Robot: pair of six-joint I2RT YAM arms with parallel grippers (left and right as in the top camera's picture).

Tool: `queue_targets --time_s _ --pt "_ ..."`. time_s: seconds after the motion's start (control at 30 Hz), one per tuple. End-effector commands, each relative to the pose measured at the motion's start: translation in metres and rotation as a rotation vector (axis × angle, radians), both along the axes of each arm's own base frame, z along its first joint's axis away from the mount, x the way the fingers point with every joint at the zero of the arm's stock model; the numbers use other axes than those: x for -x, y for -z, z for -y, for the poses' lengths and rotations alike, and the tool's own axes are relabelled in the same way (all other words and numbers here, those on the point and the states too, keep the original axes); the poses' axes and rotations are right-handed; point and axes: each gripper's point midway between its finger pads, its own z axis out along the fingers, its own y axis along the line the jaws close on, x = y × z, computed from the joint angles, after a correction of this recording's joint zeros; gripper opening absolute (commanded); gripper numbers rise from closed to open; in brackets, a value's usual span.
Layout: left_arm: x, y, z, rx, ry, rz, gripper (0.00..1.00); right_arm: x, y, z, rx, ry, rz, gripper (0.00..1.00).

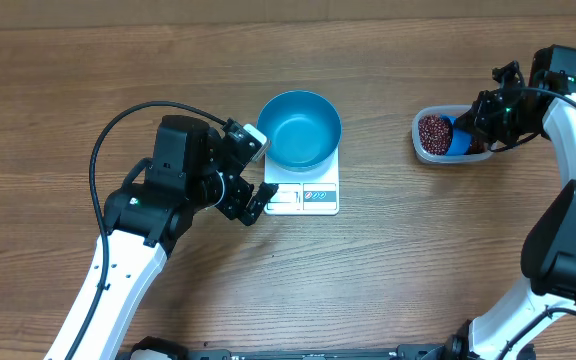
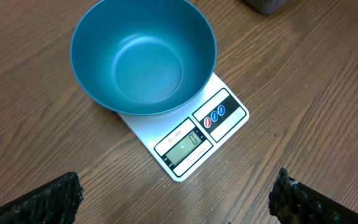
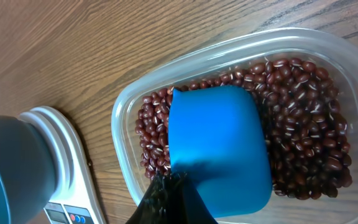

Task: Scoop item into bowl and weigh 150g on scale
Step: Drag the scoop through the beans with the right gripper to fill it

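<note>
Clamping the bright blue plastic scoop (image 3: 219,143), the right gripper (image 3: 169,183) is closed; the scoop lies among dark red-brown beans (image 3: 303,118) in a clear plastic tub (image 3: 124,118), well right of the white square scale (image 1: 303,197). Beside the scale, the left gripper (image 1: 255,172) hangs wide open. The round teal-blue bowl (image 1: 300,128) on the scale is empty. All scooping remains.

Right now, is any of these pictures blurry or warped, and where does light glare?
Overhead: evenly lit and sharp, only soft shadows, a faint sheen in the bowl. Left wrist: sharp, the scale shows a legible display, no harsh glare. Right wrist: beans and scoop crisp, but the bowl at the left edge looks soft and oversized.
</note>
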Motion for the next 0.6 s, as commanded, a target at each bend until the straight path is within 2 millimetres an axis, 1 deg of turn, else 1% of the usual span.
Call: queue_targets --time_s 0.0,0.07,0.27,0.57 --pt "0.001 0.004 0.001 0.002 0.018 -0.008 1.00 0.012 0.032 -0.012 -0.085 0.014 -0.120 0.04" --pt "0.001 0.004 0.001 0.002 0.018 -0.008 0.99 0.013 0.035 -0.011 -0.087 0.010 -0.127 0.04" --pt "0.001 0.004 0.001 0.002 0.018 -0.008 0.99 0.016 0.035 -0.004 -0.084 0.010 -0.128 0.04" --pt "0.001 0.004 0.001 0.002 0.018 -0.008 1.00 0.022 0.036 0.019 -0.092 0.063 -0.140 0.04"
